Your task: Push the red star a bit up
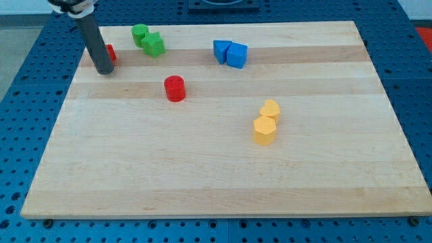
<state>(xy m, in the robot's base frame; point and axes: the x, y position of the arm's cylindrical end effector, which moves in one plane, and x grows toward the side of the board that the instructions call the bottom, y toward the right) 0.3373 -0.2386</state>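
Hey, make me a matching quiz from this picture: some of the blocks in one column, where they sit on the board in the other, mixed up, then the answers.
Things:
1. red cylinder
2. two green blocks
3. two blue blocks
4. two yellow blocks

Places:
A. right of centre, one touching the other
B. top edge, near the middle
C. top edge, just right of my tip
D. alone, left of centre

Pairs: 1-D, 2-C, 3-B, 4-A
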